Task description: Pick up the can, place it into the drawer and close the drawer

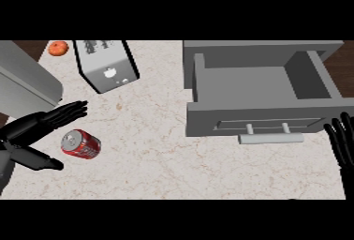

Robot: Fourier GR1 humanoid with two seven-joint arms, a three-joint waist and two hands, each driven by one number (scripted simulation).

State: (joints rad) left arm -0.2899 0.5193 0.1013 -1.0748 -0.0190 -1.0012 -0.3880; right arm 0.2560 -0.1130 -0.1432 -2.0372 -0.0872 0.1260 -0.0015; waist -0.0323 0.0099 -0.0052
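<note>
1. Step in hand was judged to be the pick-up: a red metal drinks can (81, 144) was seen standing upright on the pale marbled counter (159, 159), not yet lifted.
2. The black left hand (34, 125) was noted just beside the can, fingers straight and spread above it, thumb held apart below; nothing was clasped.
3. The black right hand (342, 140) was recorded at the right edge, fingers straight and upright, resting.
4. The grey box-shaped drawer (256, 112) was found pulled open, well apart from the can.
5. Next move, as judged: fingers and thumb to be closed round the can, which would then be carried right to the drawer.
</note>
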